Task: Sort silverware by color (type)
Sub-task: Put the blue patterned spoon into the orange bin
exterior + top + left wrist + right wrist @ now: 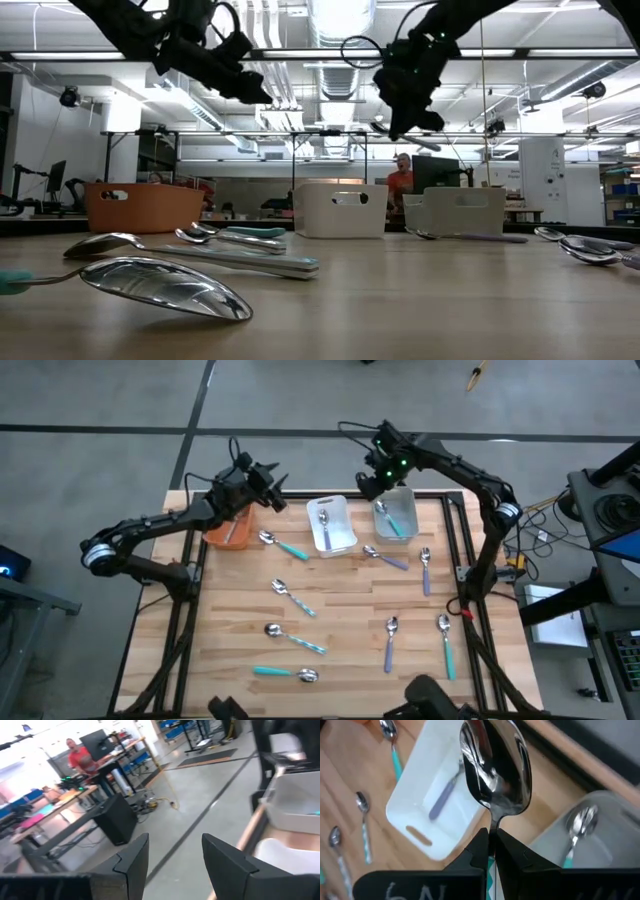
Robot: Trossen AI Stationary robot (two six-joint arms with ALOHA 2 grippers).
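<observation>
My right gripper (375, 478) is shut on a spoon with a shiny bowl (496, 767) and a pale teal-striped handle. It hangs high over the far side of the table, between the white bin (332, 523) and the grey bin (396, 518). The white bin holds a purple-handled spoon (445, 800). The grey bin holds a teal-handled spoon (575, 832). My left gripper (275, 495) is open and empty, raised beside the orange bin (230, 525). Several spoons lie flat on the table, among them a teal spoon (285, 545) and a striped spoon (293, 597). My right gripper (491, 837) pinches the spoon between its two fingers at the neck (493, 826), just behind the bowl. The bowl sticks out past the fingertips, and the striped handle (490, 870) runs back between the fingers. The spoon is lifted clear of the table and bins.
More silverware lies on the wood: a purple spoon (385, 557), a purple spoon (425, 570), a striped spoon (295, 638), a teal spoon (285, 673), a purple spoon (390, 642) and a teal spoon (445, 645). A person (402, 180) is in the room far behind the table.
</observation>
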